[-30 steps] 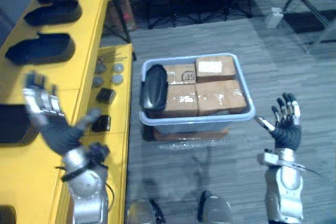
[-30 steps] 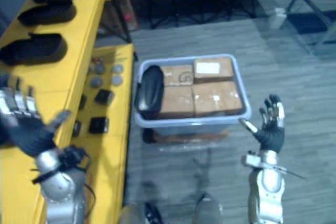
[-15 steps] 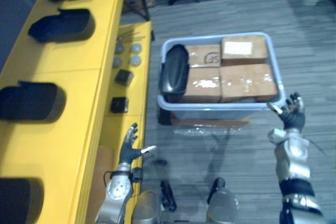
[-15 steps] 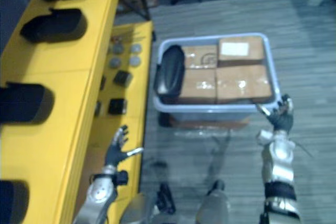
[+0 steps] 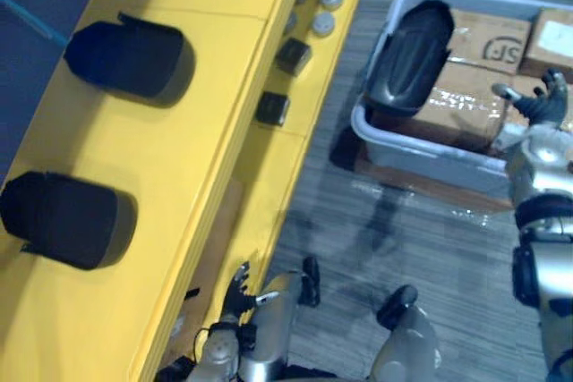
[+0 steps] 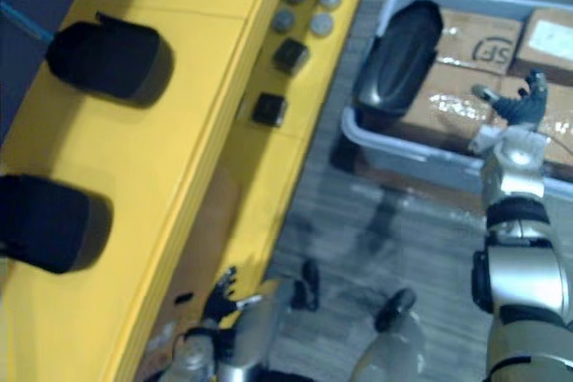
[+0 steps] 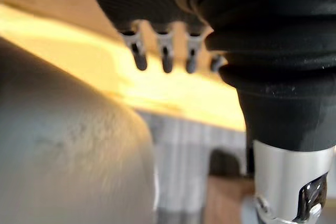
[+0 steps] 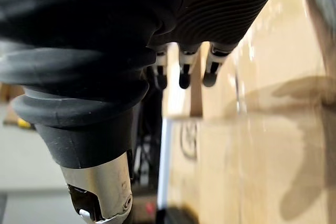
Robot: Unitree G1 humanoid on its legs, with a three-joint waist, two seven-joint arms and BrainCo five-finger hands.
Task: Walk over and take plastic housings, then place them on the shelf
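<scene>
One black plastic housing leans in the left end of a grey bin, beside cardboard boxes. Two more black housings lie on the yellow shelf. My right hand is open over the boxes, just right of the housing in the bin and not touching it; its fingers are straight above the cardboard. My left hand hangs low by the shelf's front edge, open and holding nothing, its fingers before the yellow edge.
A lower yellow ledge carries small black blocks and round grey discs. The bin rests on a low brown base on grey plank floor, close to the ledge.
The camera has swung in toward the shelf and bin. My left hand has dropped from above the shelf to beside its front edge. My right hand has come down over the bin's boxes.
</scene>
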